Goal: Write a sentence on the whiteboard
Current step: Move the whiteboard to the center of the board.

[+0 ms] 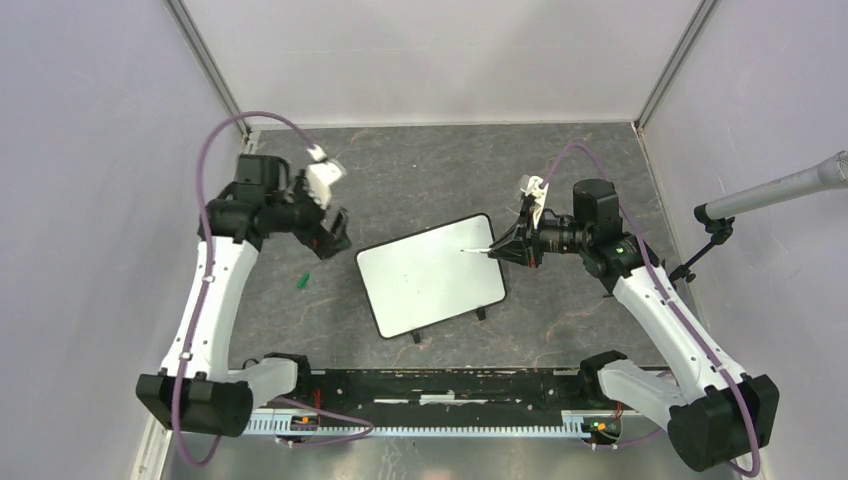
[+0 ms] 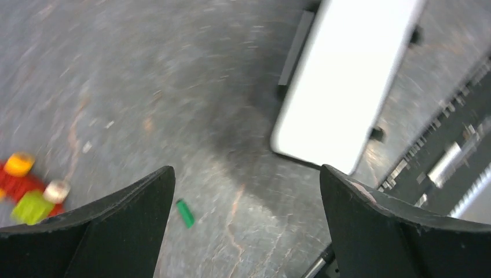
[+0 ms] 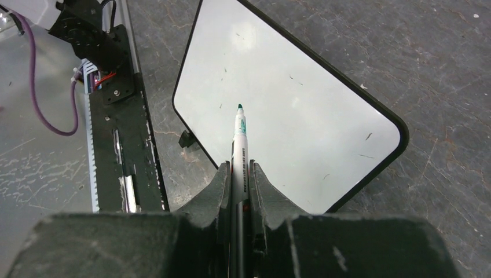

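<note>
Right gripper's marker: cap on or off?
Off. The marker shows a bare green tip over the whiteboard; a likely cap lies apart.

No text could be read anywhere. The marker [image 3: 240, 147] carried a line of dark print along its barrel, possibly a brand name, too small to read. The whiteboard [image 3: 289, 116] showed only faint specks.

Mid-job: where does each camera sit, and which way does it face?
Top external: above and behind the bases, looking down; both arms flank the whiteboard.
Left wrist: down at the table past the open left gripper; green piece, whiteboard edge.
Right wrist: along the right gripper, shut on the marker, towards the whiteboard.
Shared: the whiteboard, in all three.
</note>
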Available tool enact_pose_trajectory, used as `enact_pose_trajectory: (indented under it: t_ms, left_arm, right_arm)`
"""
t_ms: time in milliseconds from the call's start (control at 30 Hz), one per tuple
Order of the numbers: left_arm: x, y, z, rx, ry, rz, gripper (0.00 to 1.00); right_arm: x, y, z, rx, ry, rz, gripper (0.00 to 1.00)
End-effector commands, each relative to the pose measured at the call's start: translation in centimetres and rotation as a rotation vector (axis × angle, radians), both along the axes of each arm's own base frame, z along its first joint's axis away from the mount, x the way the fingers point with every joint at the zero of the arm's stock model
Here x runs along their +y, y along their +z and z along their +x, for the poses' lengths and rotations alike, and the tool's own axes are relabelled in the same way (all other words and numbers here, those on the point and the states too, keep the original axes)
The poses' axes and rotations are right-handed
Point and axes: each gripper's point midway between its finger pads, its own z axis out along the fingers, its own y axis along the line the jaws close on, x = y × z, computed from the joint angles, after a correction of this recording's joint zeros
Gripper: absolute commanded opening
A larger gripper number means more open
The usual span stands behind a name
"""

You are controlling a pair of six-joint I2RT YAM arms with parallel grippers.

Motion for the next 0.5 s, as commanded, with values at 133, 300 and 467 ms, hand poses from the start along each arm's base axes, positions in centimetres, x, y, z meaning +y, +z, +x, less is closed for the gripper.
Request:
enact_pose_trajectory:
  t_ms: [133,300,467]
  left_arm:
    - [-7.7,-2.4,-9.9,-0.007,-0.585,0.169,0.95]
    - [-10.4,-6.0,-13.3,-0.052,-0.868,0.364,0.83]
    - [-13.3,-8.9,-15.7,-0.166,-1.164,0.492,0.76]
  right_arm:
    - [-2.0,1.3,3.9,-0.021,-0.197,-0.019,0.00]
    - [-3.5,1.9,5.7,0.023,-0.258,0.041,0.00]
    - [-4.6,2.9,6.5,0.016,-0.291,0.053,0.00]
